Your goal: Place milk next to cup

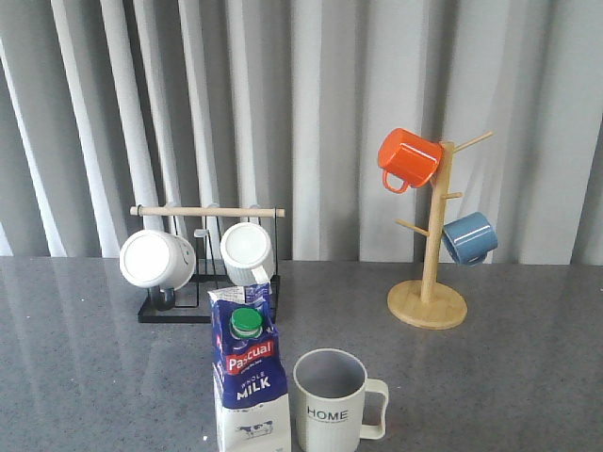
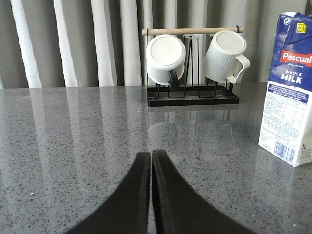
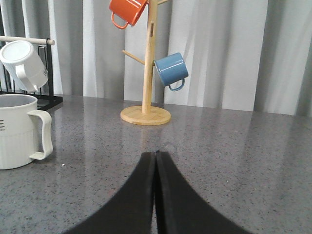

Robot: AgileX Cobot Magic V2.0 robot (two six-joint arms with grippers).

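The milk, a blue and white carton with a green cap, stands upright near the table's front edge, just left of the cup, a pale ribbed mug marked "HOME" with its handle to the right. A narrow gap separates them. The left wrist view shows the milk off to one side and my left gripper shut on nothing, low over bare table. In the right wrist view my right gripper is shut and empty, with the cup off to the side. Neither gripper shows in the front view.
A black rack with a wooden bar holds two white mugs behind the milk. A wooden mug tree at the back right carries an orange mug and a blue mug. Grey curtains hang behind the table.
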